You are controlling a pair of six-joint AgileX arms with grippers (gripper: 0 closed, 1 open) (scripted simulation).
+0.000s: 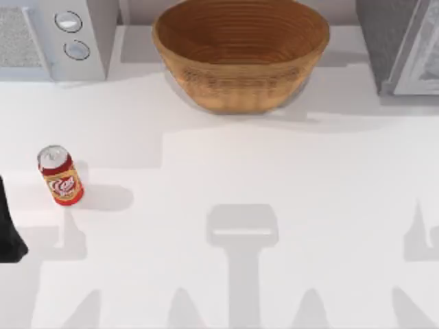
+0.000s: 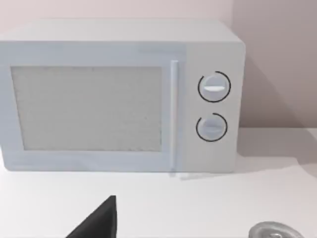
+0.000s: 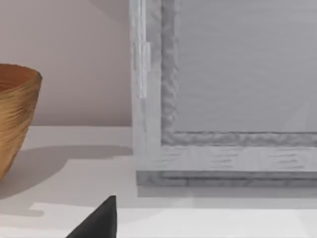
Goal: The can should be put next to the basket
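Note:
The can (image 1: 60, 176), red with an orange-yellow label and a silver top, stands upright near the table's left side; its silver top (image 2: 275, 231) peeks into the left wrist view. The basket (image 1: 240, 51), a wide tan woven bowl, sits at the back centre, far from the can, and its side (image 3: 15, 114) also appears in the right wrist view. My left gripper (image 1: 10, 229) is a dark shape at the left edge, just in front of and left of the can, not touching it. A dark tip of my right gripper (image 3: 99, 220) shows low in the right wrist view.
A white microwave (image 1: 62, 38) with two dials stands at the back left, seen front-on (image 2: 119, 96) by the left wrist camera. A grey appliance (image 1: 401, 44) fills the back right corner, to the right of the basket. White tabletop (image 1: 226, 171) spreads between can and basket.

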